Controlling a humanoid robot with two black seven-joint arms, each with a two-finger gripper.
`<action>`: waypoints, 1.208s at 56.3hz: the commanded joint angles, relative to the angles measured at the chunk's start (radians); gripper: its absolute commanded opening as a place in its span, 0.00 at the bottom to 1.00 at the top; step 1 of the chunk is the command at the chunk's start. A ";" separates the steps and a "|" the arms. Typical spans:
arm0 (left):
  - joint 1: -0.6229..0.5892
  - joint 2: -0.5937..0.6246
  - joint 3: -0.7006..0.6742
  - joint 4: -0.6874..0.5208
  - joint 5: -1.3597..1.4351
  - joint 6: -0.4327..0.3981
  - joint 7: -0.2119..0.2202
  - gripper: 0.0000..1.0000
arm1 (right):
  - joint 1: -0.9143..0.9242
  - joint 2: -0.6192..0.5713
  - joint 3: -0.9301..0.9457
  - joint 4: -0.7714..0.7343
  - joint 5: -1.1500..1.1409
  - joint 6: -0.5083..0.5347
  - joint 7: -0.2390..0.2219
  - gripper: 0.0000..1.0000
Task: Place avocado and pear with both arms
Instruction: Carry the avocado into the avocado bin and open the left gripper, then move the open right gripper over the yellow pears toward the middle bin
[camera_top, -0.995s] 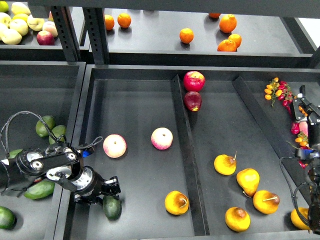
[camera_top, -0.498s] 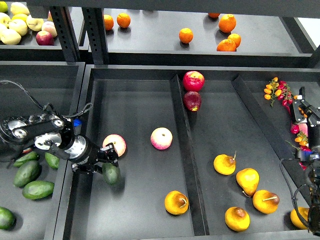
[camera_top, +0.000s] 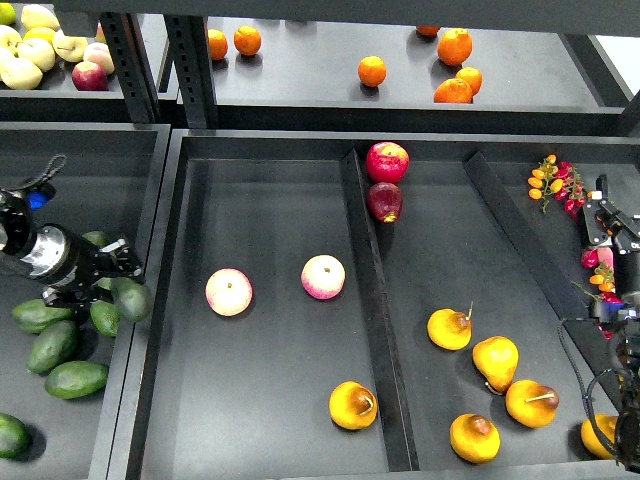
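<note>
Now the left gripper is clenched around the avocado, held above the rim of the left bin beside other avocados; the pear lies in the middle tray; the right gripper's fingers cannot be made out.

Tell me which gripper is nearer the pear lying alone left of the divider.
Left. The left gripper, holding the avocado, sits far left of that pear over the side bin. The right gripper is farther, up near the right edge.
</note>
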 joint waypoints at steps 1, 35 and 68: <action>0.023 0.017 0.022 0.012 -0.001 0.000 0.000 0.37 | -0.003 0.000 0.000 0.000 -0.002 0.000 0.000 1.00; 0.116 -0.018 0.013 0.222 -0.027 0.000 0.000 0.58 | -0.027 0.000 -0.003 0.018 -0.002 0.000 -0.001 1.00; 0.117 -0.076 -0.023 0.316 -0.027 0.000 0.000 0.80 | -0.032 0.000 -0.014 0.017 -0.011 0.000 0.005 1.00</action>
